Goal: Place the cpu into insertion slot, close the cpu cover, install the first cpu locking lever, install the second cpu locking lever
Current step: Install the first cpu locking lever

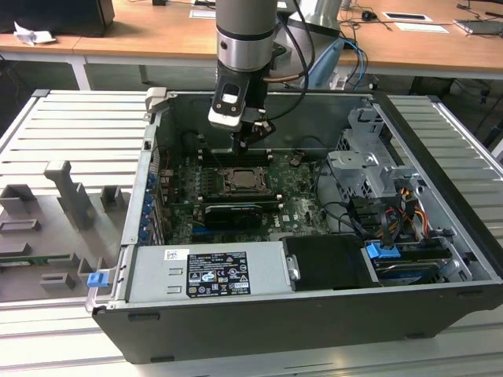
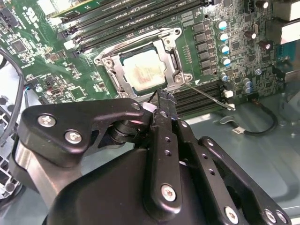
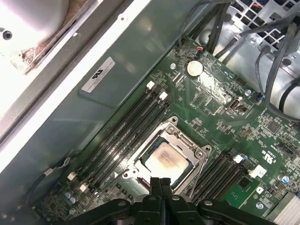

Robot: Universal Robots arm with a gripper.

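The claw point(image 3: 160, 182), fingers pressed together and gripping nothing, hung just over one edge of the cpu cover point(image 3: 190, 144). The cover lay flat, framing the cpu point(image 3: 165, 157) seated in the insertion slot point(image 2: 123, 70). A thin lever point(image 2: 208, 96) angled out beside it across the motherboard point(image 3: 220, 103).

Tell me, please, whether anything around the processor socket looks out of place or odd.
A thin locking lever juts loose from a corner of the cpu cover, slanting across the memory slots instead of lying along the frame. The cpu also has a tan smear on its metal top.
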